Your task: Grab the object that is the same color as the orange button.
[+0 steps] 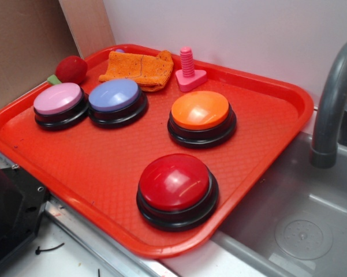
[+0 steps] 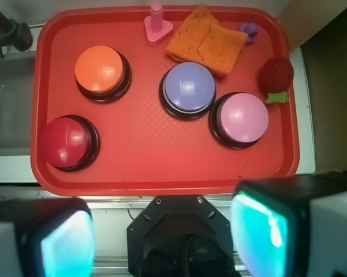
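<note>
Hovering high over the tray [image 2: 161, 167], the gripper [image 2: 164, 236] hangs with jaws spread wide, holding nothing, both pads framing the wrist view's bottom edge. The cloth [image 2: 206, 40] lies folded at the tray's far rim, about 1 o'clock from the gripper, just past the purple button [image 2: 189, 88] and beside the pink bolt [image 2: 157, 24]. Best play: travel over the purple button, drop straight down, pinch a raised fold, steer clear of the bolt and the orange button [image 2: 101, 69].

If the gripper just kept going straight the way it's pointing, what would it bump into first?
Probably bare red tray, between the purple button and the red button; the gripper looks down from well above it, so depth is uncertain.
</note>
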You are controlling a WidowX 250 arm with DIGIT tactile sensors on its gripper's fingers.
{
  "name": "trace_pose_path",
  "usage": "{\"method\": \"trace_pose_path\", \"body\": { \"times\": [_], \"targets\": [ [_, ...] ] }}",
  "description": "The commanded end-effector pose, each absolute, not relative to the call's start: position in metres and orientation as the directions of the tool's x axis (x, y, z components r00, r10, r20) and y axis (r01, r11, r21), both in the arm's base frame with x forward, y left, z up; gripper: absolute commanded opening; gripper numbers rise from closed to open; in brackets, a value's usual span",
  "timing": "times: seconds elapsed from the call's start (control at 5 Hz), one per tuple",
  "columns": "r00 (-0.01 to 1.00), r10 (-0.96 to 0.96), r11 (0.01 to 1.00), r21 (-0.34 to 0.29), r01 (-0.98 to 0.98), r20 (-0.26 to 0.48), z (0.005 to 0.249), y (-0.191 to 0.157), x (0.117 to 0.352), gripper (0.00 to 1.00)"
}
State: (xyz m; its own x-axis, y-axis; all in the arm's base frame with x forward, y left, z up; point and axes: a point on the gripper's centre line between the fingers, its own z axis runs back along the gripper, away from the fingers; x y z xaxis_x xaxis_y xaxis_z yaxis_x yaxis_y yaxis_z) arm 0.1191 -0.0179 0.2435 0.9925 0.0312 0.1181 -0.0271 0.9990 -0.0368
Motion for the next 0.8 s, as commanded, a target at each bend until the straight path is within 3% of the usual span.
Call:
{"method": "trace_pose_path", "body": {
  "times": [0.0, 0.2, 0.6],
  "targets": [
    [0.993, 0.031, 0.999, -0.037, -0.027, 0.118, 0.244, -0.018, 0.119, 1.00],
    [0.988, -0.001, 0.999, 0.050, -0.007, 0.155, 0.239, -0.010, 0.139, 1.00],
    [0.967, -0.142, 0.982, 0.152, 0.110, 0.212, 0.216, 0.005, 0.190, 1.00]
  ]
}}
